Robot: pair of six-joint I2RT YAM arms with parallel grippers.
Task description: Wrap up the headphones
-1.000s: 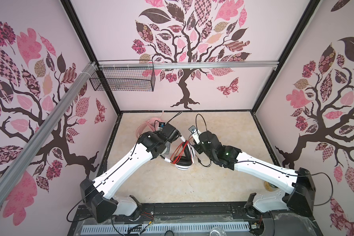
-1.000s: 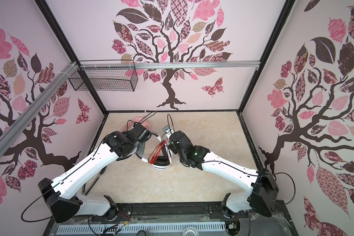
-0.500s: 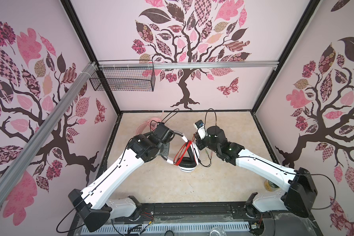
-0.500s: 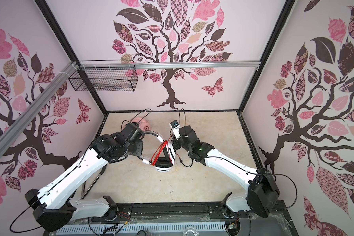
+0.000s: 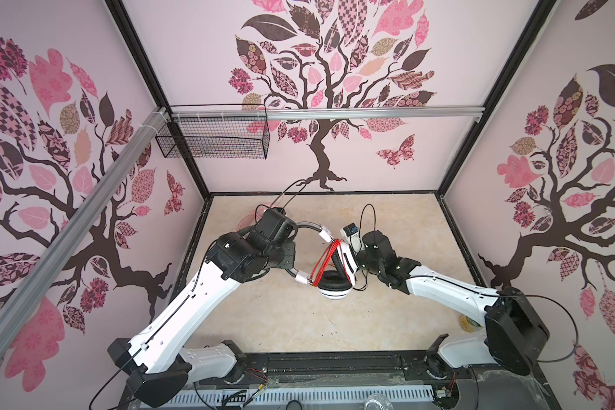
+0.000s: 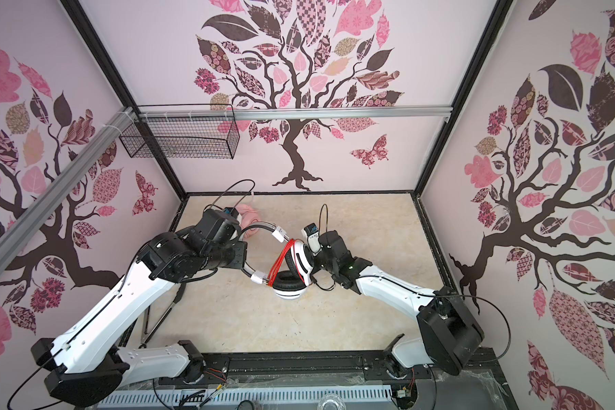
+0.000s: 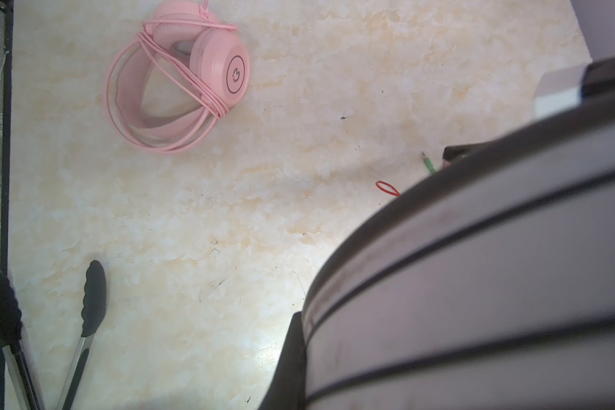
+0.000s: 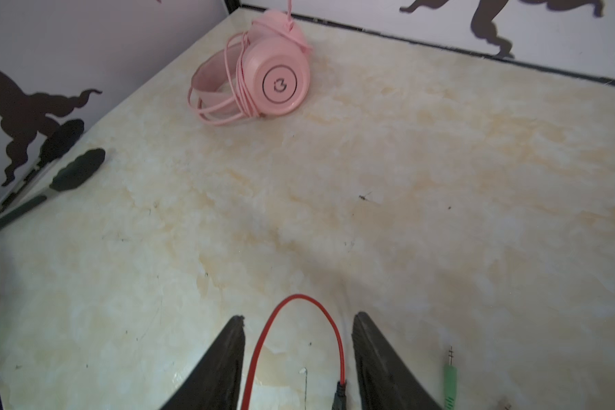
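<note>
Cable [image 8: 298,297] lies freed between parted right fingers [image 8: 224,365]; left fingers [image 7: 290,358] stay clamped on white headset [image 5: 334,293].

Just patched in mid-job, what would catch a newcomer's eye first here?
The white headset, its red cable wound across the ear cups, hangs in the air between both arms. The pink headset, already wrapped in its own cable, lies near the back-left corner. A loose loop of the red cable sits between the jaws of the open right gripper.
</note>
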